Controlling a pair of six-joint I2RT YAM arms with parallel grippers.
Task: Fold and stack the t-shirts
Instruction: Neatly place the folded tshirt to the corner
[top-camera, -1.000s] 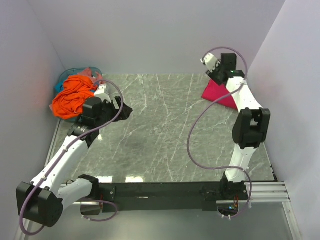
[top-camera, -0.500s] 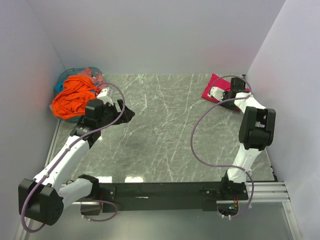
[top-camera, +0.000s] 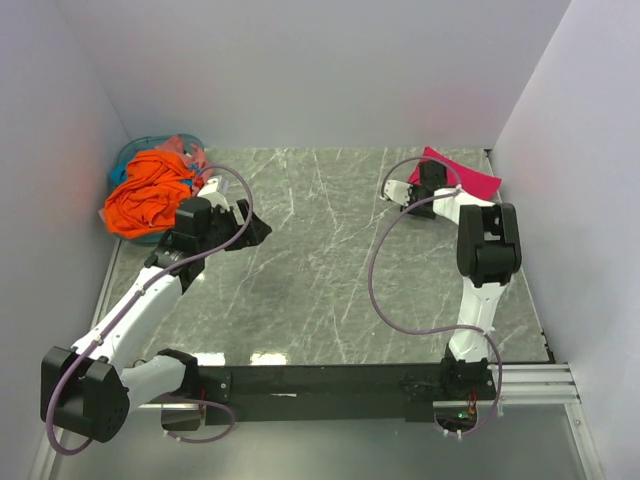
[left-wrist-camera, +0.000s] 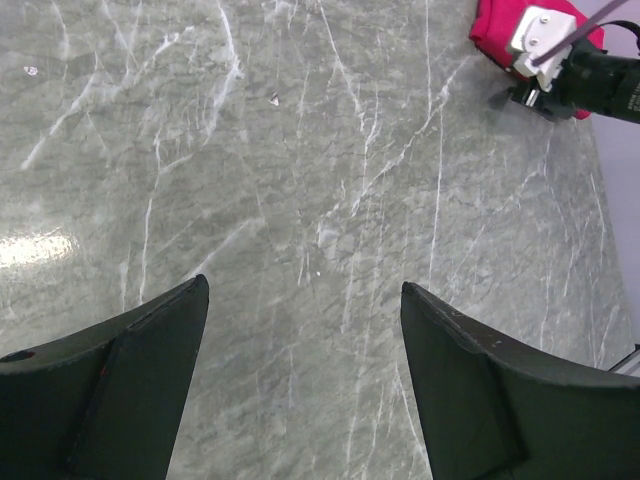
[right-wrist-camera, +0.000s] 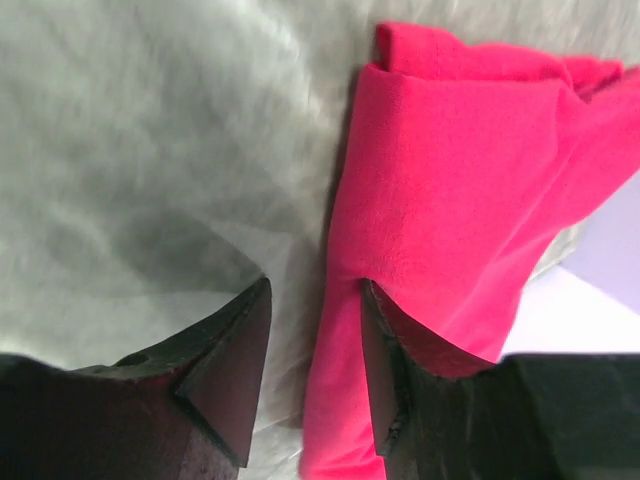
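Observation:
A crimson-pink t-shirt (top-camera: 468, 176) lies flat at the table's back right corner, folded into a small patch. My right gripper (top-camera: 431, 172) is low at its left edge. In the right wrist view the gripper (right-wrist-camera: 315, 290) is open, one finger over the crimson cloth (right-wrist-camera: 450, 170), the other over bare table, and the shirt's edge runs between them unpinched. A bright orange t-shirt (top-camera: 148, 192) is heaped on a teal basket (top-camera: 130, 155) at the back left, with a bit of salmon-pink cloth (top-camera: 186, 146) behind it. My left gripper (top-camera: 254, 228) (left-wrist-camera: 305, 290) hangs open over bare marble.
White walls close in the table on the left, back and right. The grey marble table top (top-camera: 320, 260) lies between the two arms. The left wrist view shows the right gripper (left-wrist-camera: 570, 85) beside the crimson shirt (left-wrist-camera: 490, 30). A black rail (top-camera: 320, 380) runs along the near edge.
The right arm came down from above the crimson shirt to a low pose at the table. The shirt lies flat in the corner. The left arm barely shifted.

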